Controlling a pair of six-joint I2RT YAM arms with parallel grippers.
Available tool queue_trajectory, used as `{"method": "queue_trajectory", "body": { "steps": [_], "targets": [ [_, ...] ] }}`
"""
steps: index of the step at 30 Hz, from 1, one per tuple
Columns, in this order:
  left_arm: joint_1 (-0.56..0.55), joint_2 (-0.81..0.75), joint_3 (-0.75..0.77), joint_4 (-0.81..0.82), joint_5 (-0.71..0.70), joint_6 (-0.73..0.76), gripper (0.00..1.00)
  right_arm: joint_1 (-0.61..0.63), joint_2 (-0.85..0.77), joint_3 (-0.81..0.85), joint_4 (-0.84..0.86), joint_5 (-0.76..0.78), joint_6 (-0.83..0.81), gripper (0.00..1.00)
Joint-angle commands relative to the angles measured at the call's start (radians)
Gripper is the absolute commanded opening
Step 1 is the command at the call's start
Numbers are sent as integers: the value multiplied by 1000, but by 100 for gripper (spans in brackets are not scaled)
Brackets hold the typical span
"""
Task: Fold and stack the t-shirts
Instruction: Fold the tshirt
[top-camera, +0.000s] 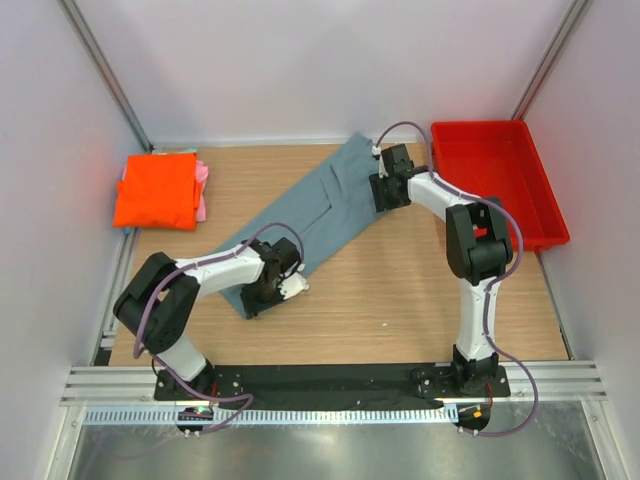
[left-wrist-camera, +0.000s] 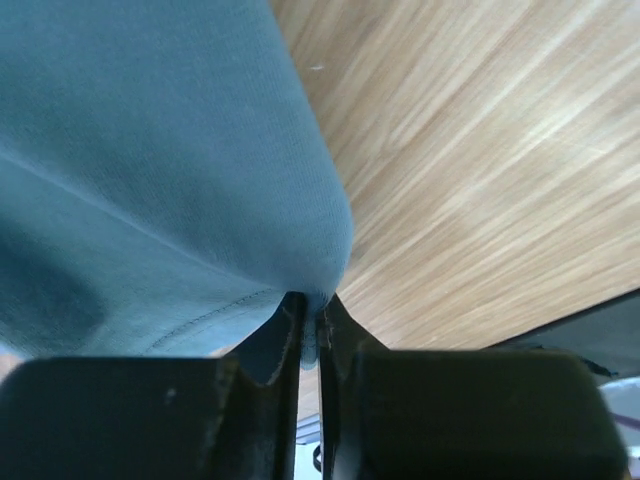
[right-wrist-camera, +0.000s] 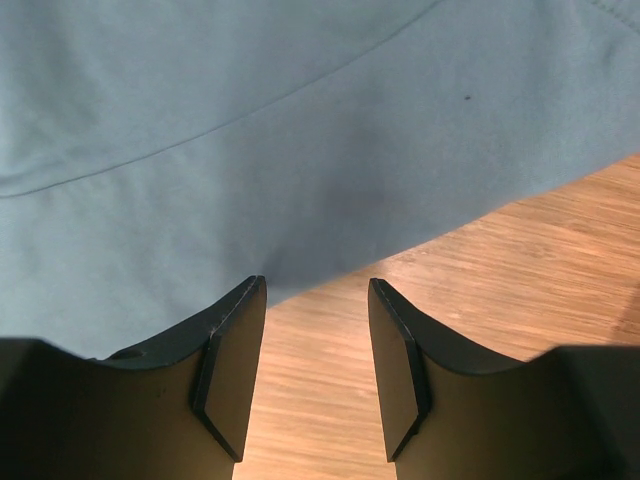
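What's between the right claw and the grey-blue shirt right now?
Nothing but bare table: in the right wrist view the open right claw sits right at the edge of the grey-blue shirt, wood showing between its fingers.

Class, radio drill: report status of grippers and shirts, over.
Left gripper shut on grey-blue shirt, near end. Right gripper open at its far edge. Orange shirt folded over pink shirt, far left. Nothing blocking.

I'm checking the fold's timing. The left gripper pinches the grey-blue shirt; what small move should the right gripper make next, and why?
Probably nudge the right gripper forward and close on the grey-blue shirt. It stands open with the cloth's edge just at its fingertips, while the left gripper is shut on the other end, so only one end is held.
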Motion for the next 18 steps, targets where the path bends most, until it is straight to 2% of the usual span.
{"method": "queue_trajectory", "body": {
  "steps": [1,11,18],
  "targets": [
    [-15,45,4,5,159,-3,7,-17,37,50,-2,53,-2,52],
    [-168,174,76,-14,199,3,3,-17,163,156,-41,56,-2,52],
    [-323,285,212,-51,234,6,2,-14,298,347,-108,43,-2,52]
  ]
}}
